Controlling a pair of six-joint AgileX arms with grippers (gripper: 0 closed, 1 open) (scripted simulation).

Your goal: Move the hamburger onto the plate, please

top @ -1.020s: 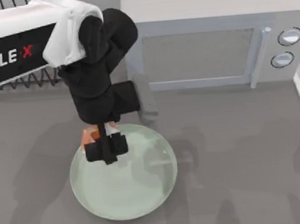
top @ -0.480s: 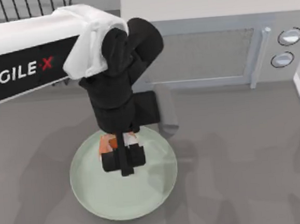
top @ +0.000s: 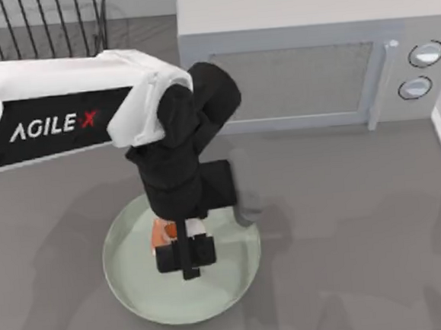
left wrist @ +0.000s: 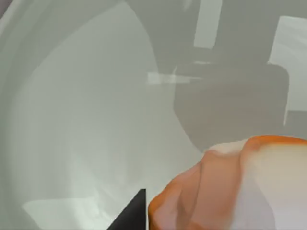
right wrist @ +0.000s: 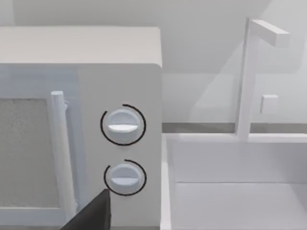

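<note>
L tool (top: 183, 253) clamps hamburger (top: 163, 232), w/ plate (top: 139, 294) right beneath.

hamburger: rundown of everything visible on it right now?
The hamburger is small, rounded, orange-brown with paler cream patches, and looks soft and bun-like. In the top view it sits under the left pincer, mostly covered by the black wrist, above the inner area of the pale green plate. The left wrist view shows its lumpy orange edge close up, over the plate. Whether it rests on the plate cannot be told.
</note>
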